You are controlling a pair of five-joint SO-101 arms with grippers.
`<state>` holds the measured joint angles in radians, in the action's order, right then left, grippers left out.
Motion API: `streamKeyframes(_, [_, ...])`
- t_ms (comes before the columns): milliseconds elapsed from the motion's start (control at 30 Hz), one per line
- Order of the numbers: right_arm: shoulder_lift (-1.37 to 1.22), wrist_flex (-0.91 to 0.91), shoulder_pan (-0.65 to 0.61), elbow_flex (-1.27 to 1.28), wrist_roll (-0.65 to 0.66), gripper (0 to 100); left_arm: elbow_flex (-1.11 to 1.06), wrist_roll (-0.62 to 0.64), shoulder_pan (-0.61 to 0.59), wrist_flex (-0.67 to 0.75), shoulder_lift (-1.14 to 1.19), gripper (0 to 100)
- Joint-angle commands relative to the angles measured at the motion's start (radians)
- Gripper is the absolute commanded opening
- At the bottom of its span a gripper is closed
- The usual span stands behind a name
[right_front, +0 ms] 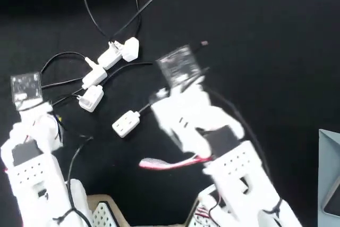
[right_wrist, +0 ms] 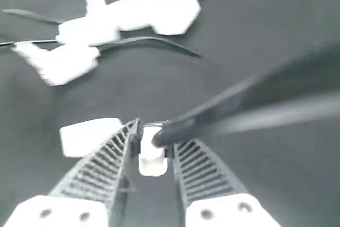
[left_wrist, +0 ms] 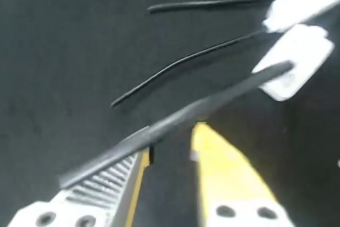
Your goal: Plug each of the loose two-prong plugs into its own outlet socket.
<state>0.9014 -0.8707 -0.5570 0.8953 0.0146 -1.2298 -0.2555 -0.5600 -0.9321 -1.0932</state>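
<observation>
My right gripper point(right_wrist: 151, 131) is shut on a small white two-prong plug point(right_wrist: 151, 158), whose black cable point(right_wrist: 234, 104) trails off to one side. A white outlet socket point(right_wrist: 87, 135) lies just beside its fingers. From above, that gripper point(right_front: 158, 97) is mid-table, and the socket point(right_front: 126, 123) lies just to its lower left. Several white plugs and adapters point(right_front: 109, 59) lie in a cluster at the back left. My left gripper point(left_wrist: 172, 139) is slightly open, with a black cable point(left_wrist: 175, 123) running across its tips. A white plug point(left_wrist: 295, 62) lies beyond it.
Thin black cables point(right_front: 114, 25) loop around the cluster at the back left. A red and white wire point(right_front: 170, 162) hangs by the right arm. A grey object point(right_front: 329, 174) sits at the right edge. The left arm point(right_front: 32, 158) stands at the lower left.
</observation>
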Motion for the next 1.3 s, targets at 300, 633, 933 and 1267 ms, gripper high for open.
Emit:
streamKeyframes(300, [-0.372, 0.316, -0.262, -0.015, -0.018, 1.1, -0.163, 0.034, -0.016, 0.046, -0.147, 4])
streamKeyframes(633, [-0.516, 0.488, -0.269, 0.027, -0.017, 1.1, -0.179, 0.032, -0.016, 0.046, -0.17, 4])
streamKeyframes(933, [-0.522, 0.523, -0.279, 0.087, -0.017, 1.1, -0.179, 0.032, -0.016, 0.044, -0.17, 4])
streamKeyframes(1267, [-0.524, 0.664, -0.281, 0.168, -0.017, 1.1, -0.179, 0.032, -0.016, 0.043, -0.17, 4])
